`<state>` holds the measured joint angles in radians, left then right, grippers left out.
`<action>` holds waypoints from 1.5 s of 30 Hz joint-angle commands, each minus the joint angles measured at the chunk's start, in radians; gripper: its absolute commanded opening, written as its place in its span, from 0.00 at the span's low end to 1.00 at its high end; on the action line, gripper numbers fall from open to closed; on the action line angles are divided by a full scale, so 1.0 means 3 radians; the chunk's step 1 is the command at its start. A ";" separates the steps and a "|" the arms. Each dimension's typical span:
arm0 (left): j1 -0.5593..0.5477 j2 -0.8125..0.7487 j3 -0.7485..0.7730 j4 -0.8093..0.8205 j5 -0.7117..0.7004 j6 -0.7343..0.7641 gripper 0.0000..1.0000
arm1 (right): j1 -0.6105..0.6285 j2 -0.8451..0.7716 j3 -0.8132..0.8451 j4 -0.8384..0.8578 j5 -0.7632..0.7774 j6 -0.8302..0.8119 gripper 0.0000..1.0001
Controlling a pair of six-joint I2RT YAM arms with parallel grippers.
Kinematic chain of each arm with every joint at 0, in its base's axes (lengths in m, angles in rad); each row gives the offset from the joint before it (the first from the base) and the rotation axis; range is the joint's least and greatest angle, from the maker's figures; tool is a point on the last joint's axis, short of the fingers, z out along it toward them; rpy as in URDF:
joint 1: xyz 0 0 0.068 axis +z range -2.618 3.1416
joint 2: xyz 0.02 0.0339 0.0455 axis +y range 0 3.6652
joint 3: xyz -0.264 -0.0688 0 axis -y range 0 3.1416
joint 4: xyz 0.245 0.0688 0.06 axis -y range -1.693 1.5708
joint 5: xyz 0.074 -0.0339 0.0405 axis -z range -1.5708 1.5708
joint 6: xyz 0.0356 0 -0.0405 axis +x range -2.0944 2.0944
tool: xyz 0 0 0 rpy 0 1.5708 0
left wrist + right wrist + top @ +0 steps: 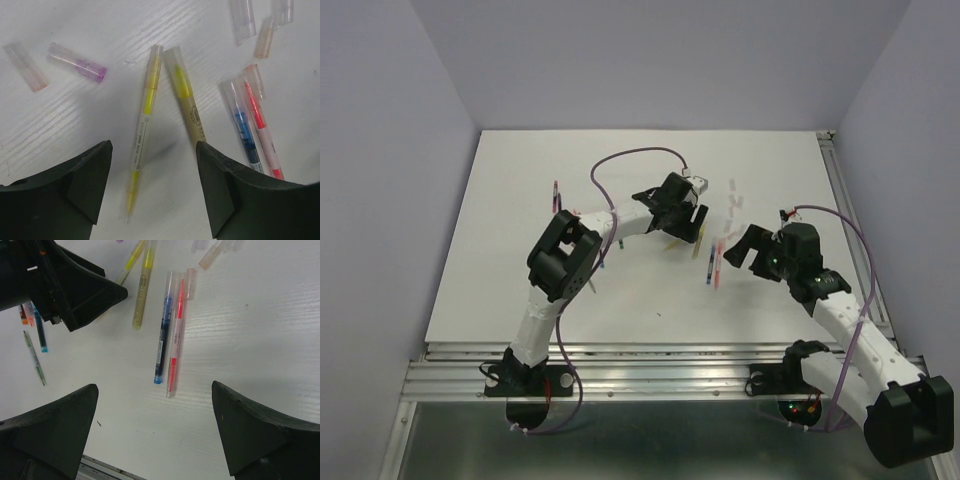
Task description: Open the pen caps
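Left gripper is spread wide, gripping nothing; it hangs low over the white table; a thin white-bodied yellow pen and a thicker khaki-bodied yellow pen lie between its fingers, long axes running away from the wrist, slightly splayed; their short clear tube pen caps sit on the far ends, beyond the fingertips, so closing here would likely land on a barrel, not a cap. Right gripper is also released and empty; a blue pen and a red pen lie side by side ahead of it, cap ends far; right arm is nearer those, left nearer the yellows; loose clear caps lie further out.
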<state>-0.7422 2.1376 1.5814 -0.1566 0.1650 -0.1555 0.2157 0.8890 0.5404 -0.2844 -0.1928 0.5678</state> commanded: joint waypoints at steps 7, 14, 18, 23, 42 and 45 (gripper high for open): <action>-0.0021 0.0135 0.0343 -0.0342 -0.0295 0.0119 0.70 | -0.0019 -0.0177 -0.0093 0.0094 -0.0037 -0.0062 1.00; -0.0129 0.0268 0.0399 -0.0429 -0.0371 0.0237 0.50 | -0.0019 -0.0100 -0.0088 0.0094 -0.0007 -0.0062 1.00; -0.0175 0.0309 0.0364 -0.0480 -0.0499 0.0252 0.39 | -0.0019 -0.0095 -0.0093 0.0099 -0.0001 -0.0067 1.00; -0.0246 0.0314 0.0277 -0.0516 -0.0724 0.0298 0.36 | -0.0019 -0.0100 -0.0088 0.0094 -0.0001 -0.0067 1.00; -0.0313 0.0008 0.0195 -0.0414 -0.0693 0.0390 0.00 | -0.0024 -0.0105 -0.0012 -0.0018 0.0045 -0.0113 1.00; -0.0313 -0.0288 -0.0060 -0.0175 -0.0576 0.0324 0.00 | -0.0019 -0.0120 -0.0012 -0.0024 0.0014 -0.0113 1.00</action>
<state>-0.8291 2.1944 1.6432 -0.2371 -0.0681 -0.0425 0.2153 0.8715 0.5282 -0.2874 -0.1905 0.5526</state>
